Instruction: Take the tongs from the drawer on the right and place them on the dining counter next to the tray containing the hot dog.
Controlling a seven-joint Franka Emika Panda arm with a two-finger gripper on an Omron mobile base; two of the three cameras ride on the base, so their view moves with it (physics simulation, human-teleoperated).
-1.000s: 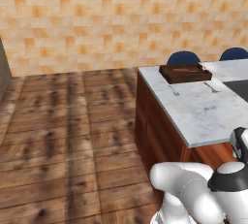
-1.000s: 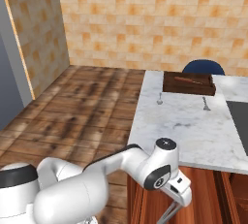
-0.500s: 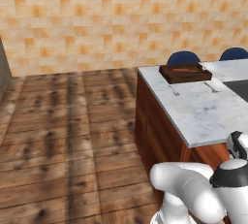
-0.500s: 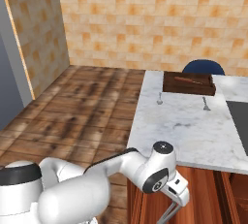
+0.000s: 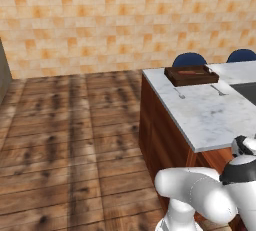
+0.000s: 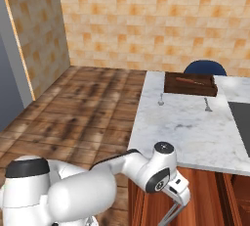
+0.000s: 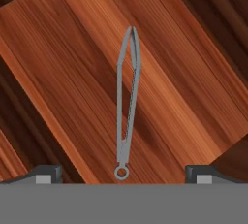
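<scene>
Hand view showed the end effector (image 7: 121, 172) spread fully wide and empty above the tongs (image 7: 127, 103) lying in the drawer (image 7: 72, 48), little changed from a second earlier; grasp pending.

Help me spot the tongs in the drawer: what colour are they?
Grey-silver metal tongs, lying on the reddish-brown wood of the drawer; the hand view shows them best.

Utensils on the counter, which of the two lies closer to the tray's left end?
The left utensil, below the tray's left end in the right base view; the other utensil lies toward its right end.
</scene>
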